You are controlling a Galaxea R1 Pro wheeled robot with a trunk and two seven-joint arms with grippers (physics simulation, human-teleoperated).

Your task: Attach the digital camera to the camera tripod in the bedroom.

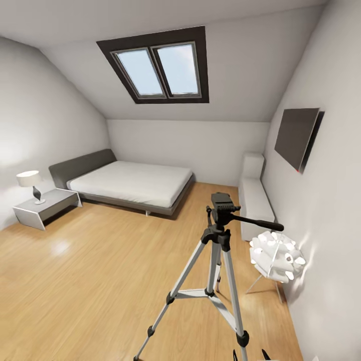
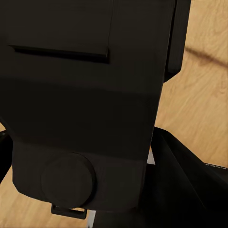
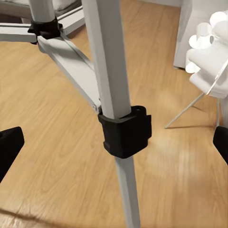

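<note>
Right wrist view is showing the open right claw (image 3: 114, 147) facing the upright tripod (image 3: 111, 90) leg, close ahead.

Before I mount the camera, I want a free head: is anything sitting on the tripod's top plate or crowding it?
Nothing visible does. The camera tripod stands on bare wood floor, its black pan head carrying nothing. The white spiky floor lamp stands apart, to its right and lower than the head.

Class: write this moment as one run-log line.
place: bedroom | camera tripod: upright on wood floor, head bare | floor lamp: beside it | right gripper: open, near tripod leg
</note>
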